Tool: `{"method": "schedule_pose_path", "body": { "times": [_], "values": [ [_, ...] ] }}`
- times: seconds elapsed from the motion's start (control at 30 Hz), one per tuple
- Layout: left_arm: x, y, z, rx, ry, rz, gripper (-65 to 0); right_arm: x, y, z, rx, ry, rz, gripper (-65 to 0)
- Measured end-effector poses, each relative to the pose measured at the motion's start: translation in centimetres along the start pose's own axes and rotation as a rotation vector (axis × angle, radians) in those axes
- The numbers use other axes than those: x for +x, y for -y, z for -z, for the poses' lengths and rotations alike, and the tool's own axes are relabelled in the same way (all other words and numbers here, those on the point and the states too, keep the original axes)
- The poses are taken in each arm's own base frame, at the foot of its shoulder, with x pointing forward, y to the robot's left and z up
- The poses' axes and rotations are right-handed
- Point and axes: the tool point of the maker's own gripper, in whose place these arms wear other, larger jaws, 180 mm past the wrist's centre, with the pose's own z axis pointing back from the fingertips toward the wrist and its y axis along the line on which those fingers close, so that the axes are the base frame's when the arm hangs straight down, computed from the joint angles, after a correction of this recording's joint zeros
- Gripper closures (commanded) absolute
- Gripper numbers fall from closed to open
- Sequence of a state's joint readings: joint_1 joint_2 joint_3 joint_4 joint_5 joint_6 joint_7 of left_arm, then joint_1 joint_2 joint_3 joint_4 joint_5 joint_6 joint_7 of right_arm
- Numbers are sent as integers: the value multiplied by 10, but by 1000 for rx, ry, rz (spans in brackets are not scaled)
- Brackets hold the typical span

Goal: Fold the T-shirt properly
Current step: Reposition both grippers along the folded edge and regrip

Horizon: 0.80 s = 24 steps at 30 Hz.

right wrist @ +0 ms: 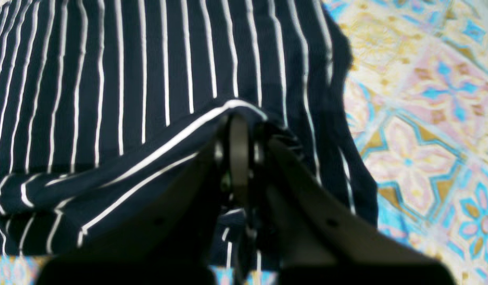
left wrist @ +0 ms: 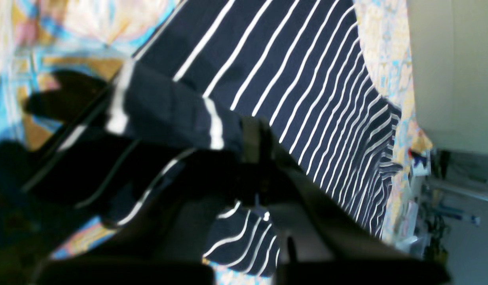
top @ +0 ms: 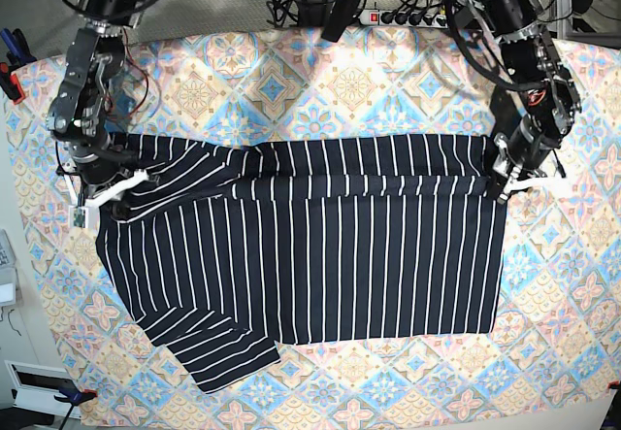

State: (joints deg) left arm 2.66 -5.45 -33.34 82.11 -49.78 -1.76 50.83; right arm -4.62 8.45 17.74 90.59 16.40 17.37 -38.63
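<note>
The dark navy, white-pinstriped T-shirt lies spread across the tablecloth, with its far edge folded over in a band along the top and one sleeve at the front left. My left gripper is at the shirt's right edge, shut on a pinched fold of the cloth. My right gripper is at the shirt's left end, shut on a raised ridge of the striped cloth. In both wrist views the cloth stretches away from the closed jaws.
The pastel patterned tablecloth covers the whole table. A power strip with cables lies at the back edge. Clamps sit at the left edge and the front left corner. The table ends close beyond the right gripper.
</note>
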Motion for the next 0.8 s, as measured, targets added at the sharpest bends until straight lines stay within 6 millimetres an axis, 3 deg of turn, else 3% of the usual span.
{"method": "schedule_pose_path", "body": {
  "times": [0.1,0.23,0.33,0.43,0.57,0.67,0.8],
  "values": [
    [-4,3,3,2,-9,6,0,7,1,11,3,6,20,-2],
    [1,5,5,14,6,26,0,1,2,28,10,-26,63,-6],
    [-7,-2,12,26,-7,-5,0,1,2,32,10,-15,73,-60],
    [-26,-20,18,66,-59,-44,-116,4,4,32,3,3,73,-138],
    [-31,-27,18,83,-71,-54,-296,0,4,25,1,5,65,-203],
    [-33,-29,16,82,-75,-54,-350,-3,7,14,-12,7,43,-214],
    [-36,-33,14,88,-80,-54,-357,-6,11,-6,-18,18,-16,-214]
  ]
}}
